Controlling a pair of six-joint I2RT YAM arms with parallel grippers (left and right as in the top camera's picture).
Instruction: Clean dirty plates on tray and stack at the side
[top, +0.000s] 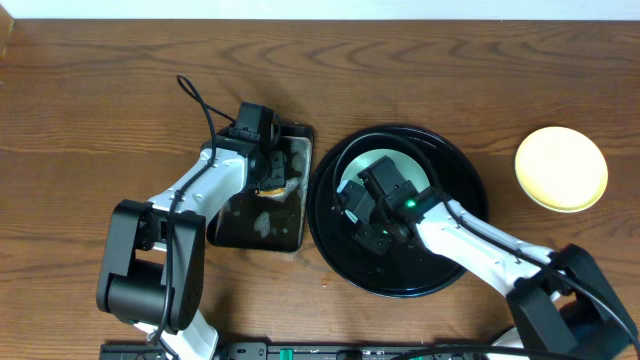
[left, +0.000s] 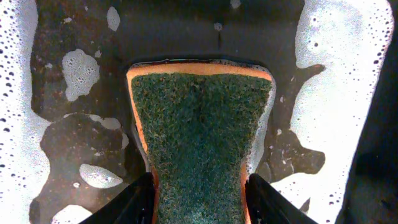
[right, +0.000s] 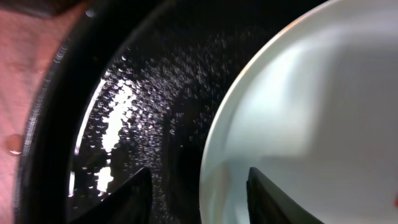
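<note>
A pale mint-blue plate (top: 372, 163) lies in the round black tray (top: 478, 200). My right gripper (top: 352, 195) is open and low over the plate's left rim. In the right wrist view its jaws (right: 199, 199) straddle the rim of the plate (right: 311, 112), one finger over the wet tray (right: 143, 93) and one over the plate. A pale yellow plate (top: 561, 168) sits on the table at the right. I see no second mint plate. My left gripper (top: 272, 180) is shut on a green-topped orange sponge (left: 202, 143) in the pan.
The rectangular black pan (top: 255, 225) stands just left of the tray, and its bottom (left: 81, 31) holds water and patches of white foam. The left arm's cable loops up behind the pan. The wooden table runs all round.
</note>
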